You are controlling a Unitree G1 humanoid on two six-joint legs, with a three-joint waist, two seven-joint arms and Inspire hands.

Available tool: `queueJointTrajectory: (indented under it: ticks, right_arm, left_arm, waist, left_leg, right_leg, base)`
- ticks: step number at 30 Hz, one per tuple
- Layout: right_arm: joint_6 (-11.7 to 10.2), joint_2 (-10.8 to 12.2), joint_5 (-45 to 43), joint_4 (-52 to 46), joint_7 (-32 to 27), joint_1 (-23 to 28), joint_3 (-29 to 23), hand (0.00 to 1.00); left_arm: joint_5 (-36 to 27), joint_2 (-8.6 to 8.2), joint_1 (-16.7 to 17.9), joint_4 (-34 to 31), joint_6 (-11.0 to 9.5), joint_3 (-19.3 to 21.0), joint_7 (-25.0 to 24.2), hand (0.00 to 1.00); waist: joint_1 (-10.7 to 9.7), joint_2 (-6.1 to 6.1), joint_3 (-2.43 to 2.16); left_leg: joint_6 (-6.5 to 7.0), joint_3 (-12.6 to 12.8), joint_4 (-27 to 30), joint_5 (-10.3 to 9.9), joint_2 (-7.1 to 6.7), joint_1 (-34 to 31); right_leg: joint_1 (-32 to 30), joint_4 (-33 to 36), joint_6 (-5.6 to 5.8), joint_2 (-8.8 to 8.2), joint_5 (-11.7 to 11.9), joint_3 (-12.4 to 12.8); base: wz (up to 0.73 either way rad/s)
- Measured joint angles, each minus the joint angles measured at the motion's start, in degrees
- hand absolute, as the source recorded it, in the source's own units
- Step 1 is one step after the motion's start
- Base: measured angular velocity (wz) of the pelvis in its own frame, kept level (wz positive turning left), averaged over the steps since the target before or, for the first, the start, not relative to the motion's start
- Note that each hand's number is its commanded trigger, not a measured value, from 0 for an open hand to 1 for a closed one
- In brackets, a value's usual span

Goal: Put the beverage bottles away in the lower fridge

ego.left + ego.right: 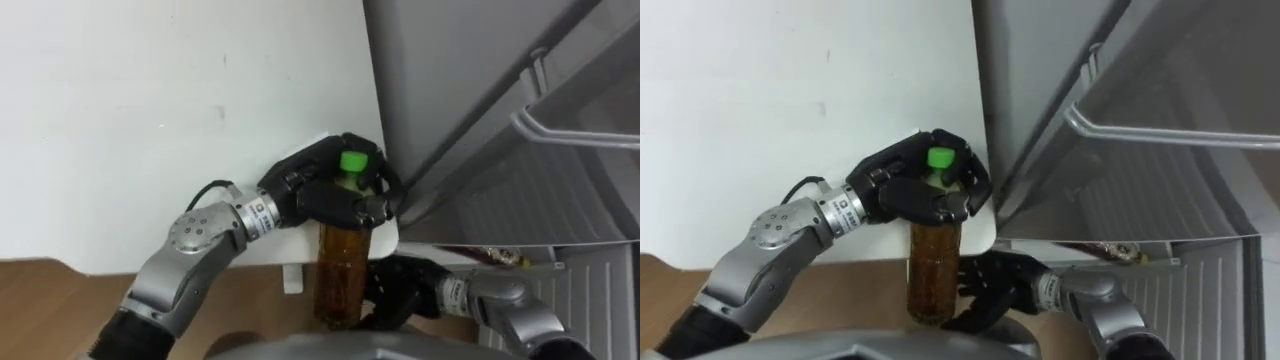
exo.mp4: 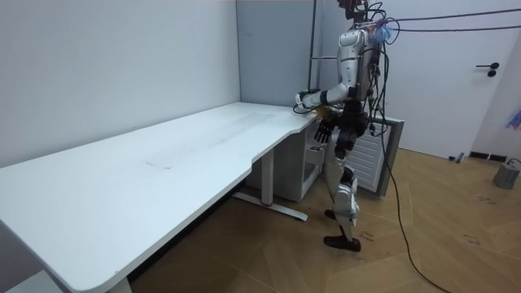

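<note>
Now — step: bottle held at tabletop corner.
Left hand: clenched round bottle neck.
Right hand: near bottle base — grip unclear.
Next: lower into fridge.

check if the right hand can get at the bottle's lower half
Probably yes. The left hand is curled round only the neck of the bottle, under its green cap, so the brown body is bare, and the right hand sits right beside its base with nothing between them.
</note>
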Motion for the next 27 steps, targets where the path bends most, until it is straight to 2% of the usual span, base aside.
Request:
queueJointTrajectory:
  ticks: [5, 8, 12, 17, 22, 25, 27]
  right_arm:
    - [-0.02, -0.8, 0.45, 0.46, 1.76, -1.68, 3.34, 0.0]
    - [-0.02, -2.26, 2.12, 0.48, 2.63, -1.78, 4.54, 0.0]
    - [-0.05, -2.48, 3.77, 0.51, 2.84, -1.93, 5.7, 0.0]
    - [-0.12, -3.73, 7.13, 0.5, 3.14, -2.18, 7.96, 0.0]
    - [-0.06, -3.77, 8.83, 0.69, 3.2, -2.21, 8.18, 0.0]
    - [-0.08, -3.69, 9.6, 0.99, 3.18, -2.24, 8.68, 0.0]
    - [-0.13, -3.67, 11.15, 1.0, 3.1, -2.31, 9.39, 0.0]
  left_arm:
    - [4.88, 0.38, -2.02, -0.01, -0.01, -4.33, 0.29, 1.0]
    - [5.93, 0.88, -2.86, 0.0, -0.06, -6.65, -0.18, 1.0]
    - [6.54, 0.9, -4.14, 0.0, -0.36, -9.66, -0.39, 1.0]
    - [6.61, 1.03, -5.52, 0.0, -0.59, -11.72, -0.52, 1.0]
    - [7.98, 0.99, -5.75, -0.01, -1.1, -12.31, -0.3, 1.0]
    - [11.0, 1.0, -5.75, 0.0, -2.17, -12.81, 0.66, 1.0]
    - [15.91, 0.91, -5.87, 0.03, -2.86, -13.62, 2.1, 1.0]
  waist:
    - [-0.55, 0.29, 0.04]
    - [-0.67, 0.57, 0.09]
    - [-0.96, 0.58, 0.05]
    - [-0.89, 0.47, 0.03]
    - [-0.87, 0.28, -0.05]
    - [-1.12, -0.38, -0.03]
    - [-1.43, -0.87, -0.08]
  left_leg:
    - [0.31, 0.01, 1.09, -0.18, -0.06, -1.35]
    - [0.45, -0.07, 1.93, -0.3, -0.03, -1.75]
    - [0.45, -0.07, 2.36, -0.26, 0.06, -1.91]
    - [0.45, 0.02, 2.83, -0.28, 0.04, -2.17]
    - [0.46, 0.03, 2.49, -0.28, -0.12, -2.02]
    - [0.48, -0.11, 2.55, -0.26, -0.25, -2.06]
    - [0.53, -0.11, 2.62, -0.29, -0.39, -2.45]
  right_leg:
    - [-1.48, 1.11, -0.17, -0.04, -0.1, -0.47]
    - [-1.54, 1.93, -0.33, -0.16, -0.42, -0.57]
    - [-1.69, 2.24, -0.39, -0.16, -0.37, -0.68]
    - [-2.47, 2.84, -0.44, -0.12, -0.4, -0.6]
    - [-2.52, 2.87, -0.37, -0.12, -0.5, -0.6]
    - [-2.46, 2.86, -0.35, -0.17, -0.52, -0.8]
    - [-2.62, 2.8, -0.3, -0.28, -0.53, -0.95]
  base:
    - [-0.04]
    - [0.0]
    - [0.0]
    - [-0.01]
    - [0.0]
    - [0.01]
    - [0.04]
